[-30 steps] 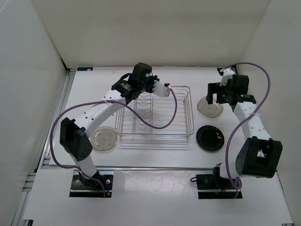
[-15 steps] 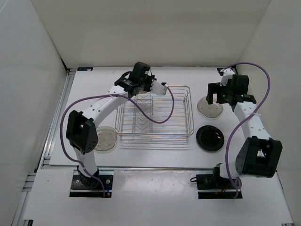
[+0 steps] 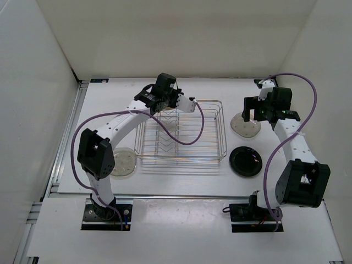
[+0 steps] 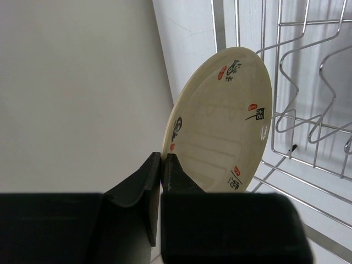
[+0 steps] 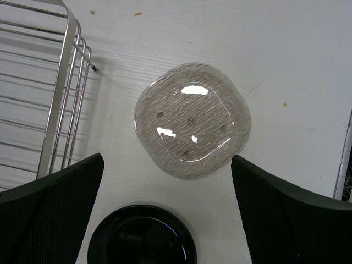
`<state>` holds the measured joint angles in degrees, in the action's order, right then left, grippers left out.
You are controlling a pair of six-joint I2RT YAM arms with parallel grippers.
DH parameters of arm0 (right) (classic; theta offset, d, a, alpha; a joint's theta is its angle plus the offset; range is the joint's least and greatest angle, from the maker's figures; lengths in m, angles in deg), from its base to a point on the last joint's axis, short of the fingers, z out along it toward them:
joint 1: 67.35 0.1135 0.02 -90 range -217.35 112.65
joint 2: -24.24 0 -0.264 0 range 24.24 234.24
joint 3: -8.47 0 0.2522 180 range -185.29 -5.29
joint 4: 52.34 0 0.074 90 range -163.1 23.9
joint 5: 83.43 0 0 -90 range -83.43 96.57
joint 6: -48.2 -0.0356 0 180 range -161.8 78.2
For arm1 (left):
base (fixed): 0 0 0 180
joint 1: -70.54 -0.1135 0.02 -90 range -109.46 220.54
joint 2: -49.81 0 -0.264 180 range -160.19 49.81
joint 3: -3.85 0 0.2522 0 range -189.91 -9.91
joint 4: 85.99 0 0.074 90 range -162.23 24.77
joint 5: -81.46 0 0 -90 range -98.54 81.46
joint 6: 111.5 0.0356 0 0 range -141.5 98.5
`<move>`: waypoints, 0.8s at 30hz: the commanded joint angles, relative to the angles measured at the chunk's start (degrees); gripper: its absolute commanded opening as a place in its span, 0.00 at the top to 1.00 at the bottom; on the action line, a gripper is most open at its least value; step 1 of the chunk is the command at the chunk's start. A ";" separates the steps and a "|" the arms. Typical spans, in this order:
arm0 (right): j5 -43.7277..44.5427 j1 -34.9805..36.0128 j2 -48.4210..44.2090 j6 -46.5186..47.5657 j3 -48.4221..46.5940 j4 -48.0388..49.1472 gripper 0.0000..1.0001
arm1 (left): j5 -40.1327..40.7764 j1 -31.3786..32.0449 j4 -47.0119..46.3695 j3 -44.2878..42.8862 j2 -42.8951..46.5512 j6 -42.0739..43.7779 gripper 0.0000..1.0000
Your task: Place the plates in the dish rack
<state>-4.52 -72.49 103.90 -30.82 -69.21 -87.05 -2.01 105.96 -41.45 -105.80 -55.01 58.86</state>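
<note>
Chrome dish rack (image 3: pixel 181 132) mid-table, long axis left to right. Tan-yellow plate (image 4: pixel 220 126) up on edge over its far side, slightly tilted, printed face toward the prongs, rim pinched tight in left gripper (image 4: pixel 161 165). Translucent plate (image 5: pixel 192 120) flat right of the rack, beneath wide-spread right gripper (image 5: pixel 166 159); black plate (image 3: pixel 245 161) just nearer.
</note>
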 commanded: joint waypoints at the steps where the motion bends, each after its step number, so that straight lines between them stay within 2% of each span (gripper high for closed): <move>1: -0.51 -0.21 0.15 0.53 -0.68 0.82 0.00 | -1.43 0.62 -1.43 0.97 0.31 -0.38 0.90; 24: -1.56 -1.27 -0.91 0.53 -0.68 0.82 0.00 | -1.43 3.96 -1.43 4.57 -2.50 -2.04 0.90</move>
<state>-4.78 -73.32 103.90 -30.82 -69.21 -87.05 -2.19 109.61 -42.19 -102.04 -58.35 57.81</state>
